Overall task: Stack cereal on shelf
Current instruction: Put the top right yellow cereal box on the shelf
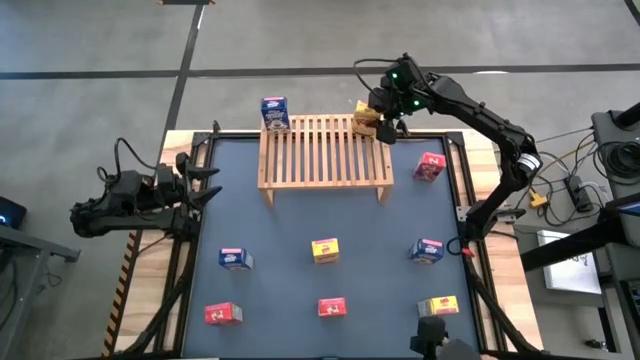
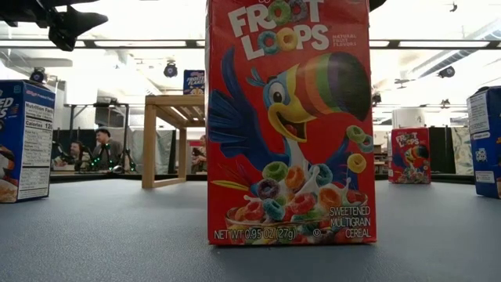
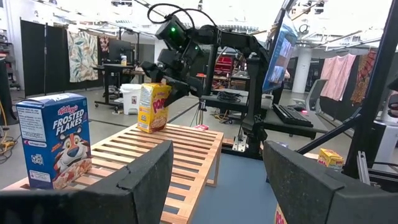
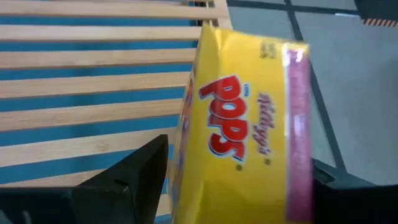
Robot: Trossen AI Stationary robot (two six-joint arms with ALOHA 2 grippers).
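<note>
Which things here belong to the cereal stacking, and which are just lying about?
Job: shelf; blue box on it; yellow box held by the right gripper at the shelf's right end; seven loose boxes on the table.
Lying about: cables beside the table; people in the room behind.
Left gripper waits, fingers open, at the left edge.

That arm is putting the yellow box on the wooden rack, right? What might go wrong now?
The right pincer holds the yellow Pops box at the far corner of the slatted shelf, close to its edge. Released off-square, the box could tip or drop off the back. Its base might also catch in a gap between slats and lean. The blue Frosted Flakes box stands at the shelf's other corner, also near an edge, so a jolt to the shelf might topple it.
</note>
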